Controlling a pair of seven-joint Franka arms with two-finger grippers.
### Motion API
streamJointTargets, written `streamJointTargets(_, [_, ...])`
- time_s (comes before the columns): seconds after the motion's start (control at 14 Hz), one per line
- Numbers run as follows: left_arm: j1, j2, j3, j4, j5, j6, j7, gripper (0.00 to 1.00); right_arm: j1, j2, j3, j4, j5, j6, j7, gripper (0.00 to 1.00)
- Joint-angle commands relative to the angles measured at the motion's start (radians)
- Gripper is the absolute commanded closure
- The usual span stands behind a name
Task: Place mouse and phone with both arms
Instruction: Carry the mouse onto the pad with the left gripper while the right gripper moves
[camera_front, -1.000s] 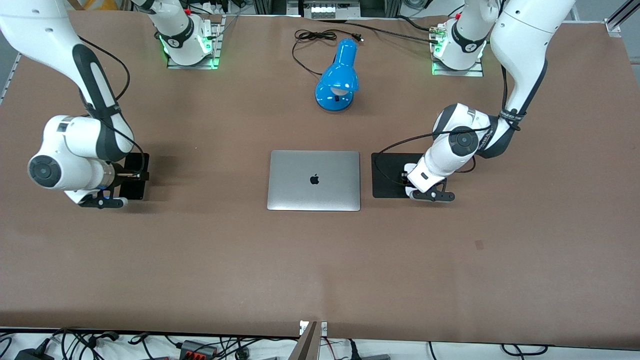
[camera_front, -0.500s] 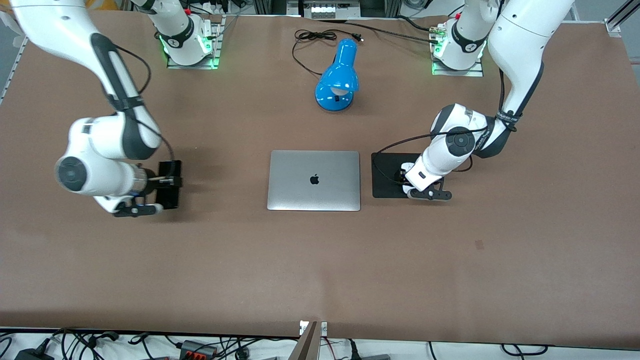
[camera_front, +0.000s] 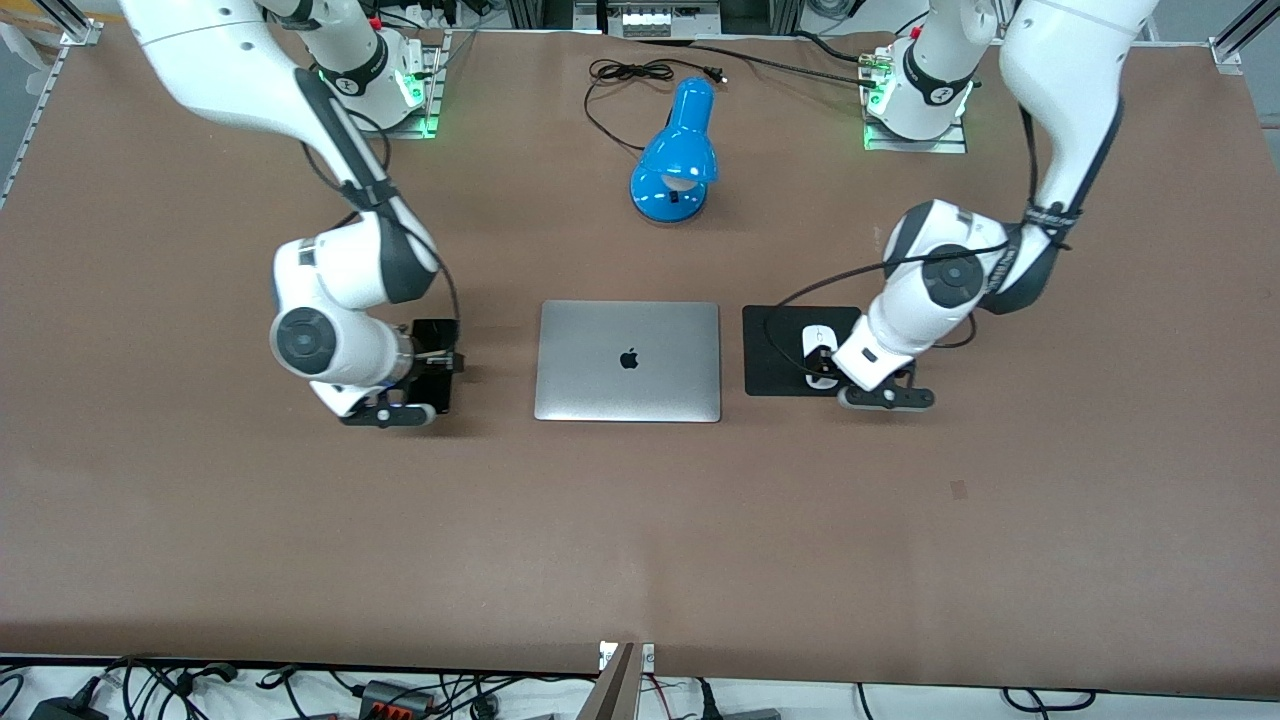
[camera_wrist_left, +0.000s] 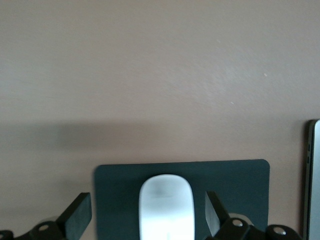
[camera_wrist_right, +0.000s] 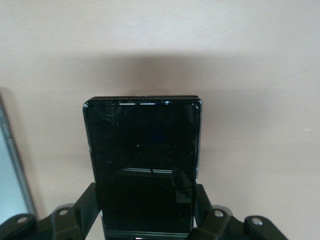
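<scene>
The white mouse (camera_front: 819, 341) lies on the square black mat (camera_front: 775, 352) beside the laptop, toward the left arm's end. My left gripper (camera_front: 826, 377) is open well above it. In the left wrist view, its fingers (camera_wrist_left: 79, 219) stand apart on either side of the mouse (camera_wrist_left: 166, 202), with gaps, over the mat (camera_wrist_left: 117, 200). My right gripper (camera_front: 436, 362) is shut on the black phone (camera_front: 437, 340), holding it flat well above the table beside the laptop, toward the right arm's end. In the right wrist view, the fingers (camera_wrist_right: 86, 206) grip the long edges of the phone (camera_wrist_right: 145, 150).
The closed silver laptop (camera_front: 628, 360) lies mid-table between the phone and the mat; its edge shows in both wrist views (camera_wrist_left: 314, 175) (camera_wrist_right: 9, 185). A blue desk lamp (camera_front: 675, 160) with a black cable (camera_front: 620, 75) lies farther from the camera.
My right arm has carried the phone toward the laptop. My left gripper has shifted slightly toward the left arm's end, and the mouse now shows lying on the mat.
</scene>
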Motion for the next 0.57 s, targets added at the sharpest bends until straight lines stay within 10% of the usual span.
streamJointTargets(0.0, [0.006,-0.006,0.0,0.078,0.023,-0.14,-0.001,0.0,0.018,0.054,-0.005,0.062,0.01,-0.01,0.025,0.82])
streamJointTargets(0.5, [0.022,-0.079,0.005,0.354,0.023,-0.636,0.061,0.0,0.099,0.082,-0.003,0.062,0.016,0.043,0.05,0.82])
